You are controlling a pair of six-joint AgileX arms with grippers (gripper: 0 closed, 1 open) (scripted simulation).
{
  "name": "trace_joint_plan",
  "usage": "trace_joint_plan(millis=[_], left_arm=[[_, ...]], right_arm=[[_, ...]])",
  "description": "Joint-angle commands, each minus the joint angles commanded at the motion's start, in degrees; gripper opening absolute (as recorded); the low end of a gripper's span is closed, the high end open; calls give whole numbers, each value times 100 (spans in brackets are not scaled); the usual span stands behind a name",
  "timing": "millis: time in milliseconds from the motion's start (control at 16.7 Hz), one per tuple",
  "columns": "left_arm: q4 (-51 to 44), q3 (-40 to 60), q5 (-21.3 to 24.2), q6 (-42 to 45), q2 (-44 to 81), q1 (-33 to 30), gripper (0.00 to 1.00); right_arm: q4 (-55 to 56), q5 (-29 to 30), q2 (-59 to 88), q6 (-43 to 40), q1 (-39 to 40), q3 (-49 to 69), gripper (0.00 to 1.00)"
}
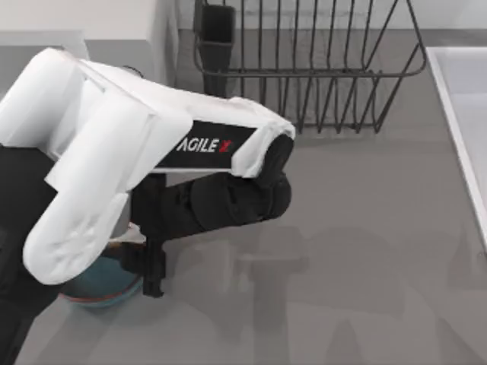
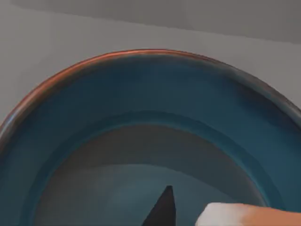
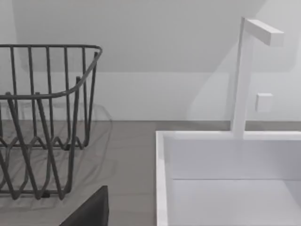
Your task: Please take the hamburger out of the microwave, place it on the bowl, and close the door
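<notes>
My left arm reaches over the table's near left, and its gripper (image 1: 154, 274) hangs at the edge of the blue bowl (image 1: 103, 287), which the arm largely covers. In the left wrist view the bowl (image 2: 141, 84) lies close below, reddish rim around a dark teal inside. The hamburger (image 2: 249, 215), white and orange, shows low over that inside beside a dark part of the gripper. Whether it is held or resting I cannot tell. The white microwave (image 1: 114, 19) stands at the back left; its door is hidden. A dark part of my right gripper (image 3: 89, 209) shows in the right wrist view.
A dark wire dish rack (image 1: 304, 68) stands at the back middle, also seen from the right wrist (image 3: 42, 117). A white sink (image 1: 464, 114) runs along the right edge, with its basin (image 3: 225, 160) and tap (image 3: 242, 70). Grey tabletop spreads across the middle and near right.
</notes>
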Motion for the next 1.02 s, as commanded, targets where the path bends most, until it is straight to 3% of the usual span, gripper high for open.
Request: trace_joint_plan(millis=[240, 1020], left_arm=[[-576, -14, -58, -606, 210, -138, 0], [-107, -413, -266, -361, 55, 111, 0]], right_arm=[[0, 0, 0, 0, 0, 0, 100], [0, 0, 0, 0, 0, 0, 100]])
